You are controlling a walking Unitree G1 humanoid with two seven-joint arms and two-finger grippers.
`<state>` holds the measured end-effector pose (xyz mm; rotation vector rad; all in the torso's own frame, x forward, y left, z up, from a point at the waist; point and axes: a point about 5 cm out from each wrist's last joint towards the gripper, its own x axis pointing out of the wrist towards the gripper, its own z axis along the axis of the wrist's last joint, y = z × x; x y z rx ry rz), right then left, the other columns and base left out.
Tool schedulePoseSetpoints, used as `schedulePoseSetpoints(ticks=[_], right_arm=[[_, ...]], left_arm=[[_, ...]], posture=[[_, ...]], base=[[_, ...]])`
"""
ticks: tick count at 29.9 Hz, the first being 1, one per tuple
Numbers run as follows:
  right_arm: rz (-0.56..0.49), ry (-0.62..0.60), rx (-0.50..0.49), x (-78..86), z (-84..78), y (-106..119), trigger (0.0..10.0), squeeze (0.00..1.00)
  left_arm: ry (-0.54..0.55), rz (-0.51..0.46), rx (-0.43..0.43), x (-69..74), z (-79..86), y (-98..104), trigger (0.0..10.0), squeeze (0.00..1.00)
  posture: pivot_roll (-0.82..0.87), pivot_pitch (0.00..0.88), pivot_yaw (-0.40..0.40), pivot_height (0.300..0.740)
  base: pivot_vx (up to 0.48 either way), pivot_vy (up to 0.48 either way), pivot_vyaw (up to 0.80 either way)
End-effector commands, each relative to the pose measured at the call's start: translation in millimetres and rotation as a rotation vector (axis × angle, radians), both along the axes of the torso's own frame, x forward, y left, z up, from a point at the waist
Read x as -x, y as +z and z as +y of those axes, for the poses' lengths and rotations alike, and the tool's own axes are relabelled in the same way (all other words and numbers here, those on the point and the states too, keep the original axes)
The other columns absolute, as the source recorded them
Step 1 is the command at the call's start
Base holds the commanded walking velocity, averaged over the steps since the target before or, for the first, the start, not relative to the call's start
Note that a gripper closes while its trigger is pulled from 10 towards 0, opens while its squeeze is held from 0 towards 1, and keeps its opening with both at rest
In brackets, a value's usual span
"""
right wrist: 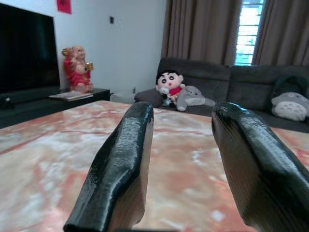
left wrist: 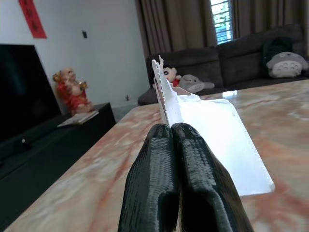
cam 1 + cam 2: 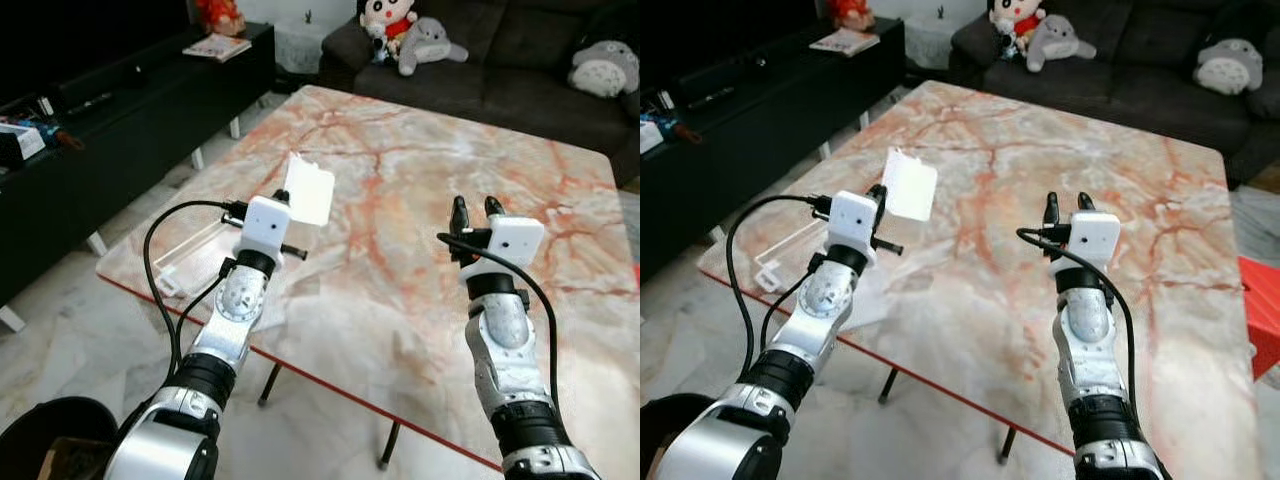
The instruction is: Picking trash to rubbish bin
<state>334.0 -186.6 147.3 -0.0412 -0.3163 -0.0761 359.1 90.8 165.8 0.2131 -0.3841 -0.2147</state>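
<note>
Left gripper [image 2: 176, 140] pinches wrapper [image 3: 309, 190] above table [image 3: 420, 180].
Fingers pressed together on the wrapper's torn edge, held clear of the marble top. Looks light, thin, fairly stiff and slick, so an edge pinch suits it, firm grip needed. Right gripper [image 3: 474, 210] spread, empty, hovering over the table. Bin [image 3: 45, 440] on the floor beside the table's near-left corner.

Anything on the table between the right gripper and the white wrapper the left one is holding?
Nothing: in the left eye view only bare marble table lies between the open right gripper and the white wrapper pinched by the left gripper.
</note>
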Motion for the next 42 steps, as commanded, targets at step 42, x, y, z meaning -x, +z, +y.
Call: schedulePoseSetpoints(ticks=[42], right_arm=[[-0.004, -0.045, 0.012, 2.6, -13.6, 4.2, 10.0, 0.00]], left_arm=[[-0.030, -0.043, 0.036, 3.3, -11.2, 7.3, 10.0, 0.00]], posture=[[0.13, 0.032, -0.071, 0.740]], base=[[0.000, -0.237, 0.01]])
